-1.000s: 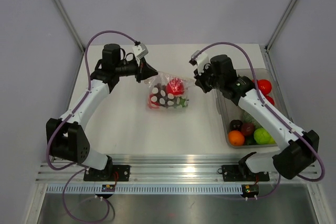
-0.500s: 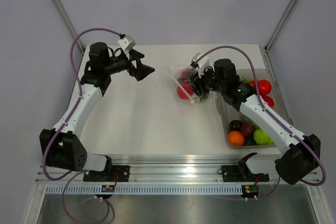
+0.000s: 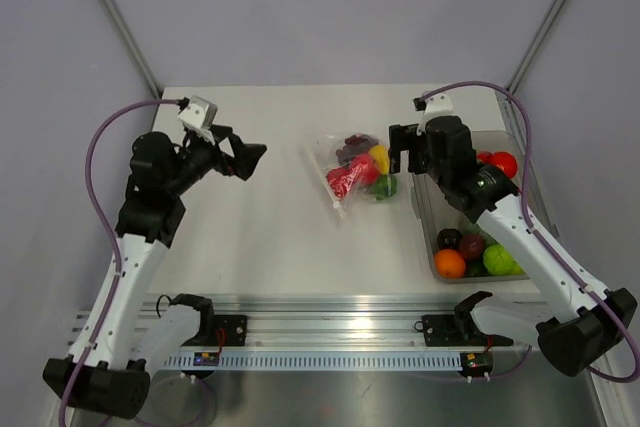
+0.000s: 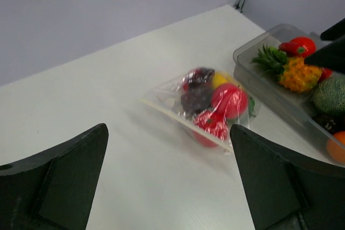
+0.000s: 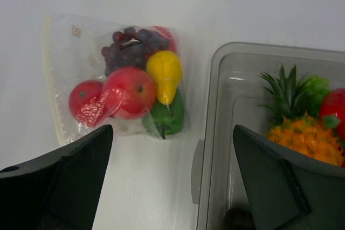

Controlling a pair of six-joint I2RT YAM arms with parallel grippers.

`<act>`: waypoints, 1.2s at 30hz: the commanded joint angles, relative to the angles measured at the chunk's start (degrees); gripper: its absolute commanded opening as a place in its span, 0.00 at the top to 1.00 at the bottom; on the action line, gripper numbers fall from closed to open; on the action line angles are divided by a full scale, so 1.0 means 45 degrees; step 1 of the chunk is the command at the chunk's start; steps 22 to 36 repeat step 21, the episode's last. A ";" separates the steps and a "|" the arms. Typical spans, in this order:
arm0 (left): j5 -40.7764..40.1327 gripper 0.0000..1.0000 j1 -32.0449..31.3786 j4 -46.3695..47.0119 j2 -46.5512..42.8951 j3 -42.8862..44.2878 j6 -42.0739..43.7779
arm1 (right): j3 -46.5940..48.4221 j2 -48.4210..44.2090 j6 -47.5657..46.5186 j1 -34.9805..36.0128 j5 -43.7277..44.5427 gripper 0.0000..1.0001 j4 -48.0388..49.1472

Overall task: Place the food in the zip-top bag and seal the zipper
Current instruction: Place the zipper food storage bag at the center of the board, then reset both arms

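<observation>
The zip-top bag [image 3: 350, 169] lies flat on the white table just left of the tray, with nothing touching it. The food shows through it: red round pieces [image 5: 129, 92], a purple grape bunch [image 5: 125, 47], a yellow piece [image 5: 164, 71] and a green one [image 5: 168, 116]. The zipper [image 4: 186, 124] runs along the bag's left edge as a pale strip [image 5: 54, 95]. My left gripper [image 3: 246, 158] hangs open well left of the bag [image 4: 207, 106], empty [image 4: 168, 129]. My right gripper [image 3: 402, 152] is open too, above the gap between bag and tray [image 5: 172, 127].
A rigid clear tray [image 3: 425, 219] stands along the table's right side, holding a pineapple [image 5: 302, 133], red, orange, green and dark toy pieces. Its near-left rim [image 5: 214, 106] sits close beside the bag. The table's back edge and the enclosure posts are behind.
Both grippers opened and let go of the bag. The right arm dragged it rightward toward the tray, then released it. The left arm swung away to the left.
</observation>
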 commanded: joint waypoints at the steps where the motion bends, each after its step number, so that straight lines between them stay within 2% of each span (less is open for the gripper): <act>1: -0.2442 0.01 -0.0009 -0.1338 -0.1258 -0.1324 -0.0554 | 0.0492 0.0120 0.2610 0.0018 0.2874 0.01 -0.1927; 5: -0.4245 0.01 -0.0009 -0.1901 -0.2705 -0.3084 -0.1100 | -0.0327 -0.0251 0.4563 0.0018 0.3855 0.00 -0.2765; 13: -0.4245 0.01 -0.0009 -0.3933 -0.4756 -0.4784 -0.2858 | -0.1734 -0.1558 0.4997 0.0018 0.4890 0.01 -0.3042; 19: -0.4618 0.01 -0.0009 -0.4463 -0.5715 -0.5001 -0.3014 | -0.2574 -0.2516 0.5309 0.0037 0.5164 0.00 -0.2692; 36: -0.4637 0.01 -0.0009 -0.4424 -0.5755 -0.4942 -0.3015 | -0.2751 -0.2654 0.5388 0.0018 0.5320 0.00 -0.2612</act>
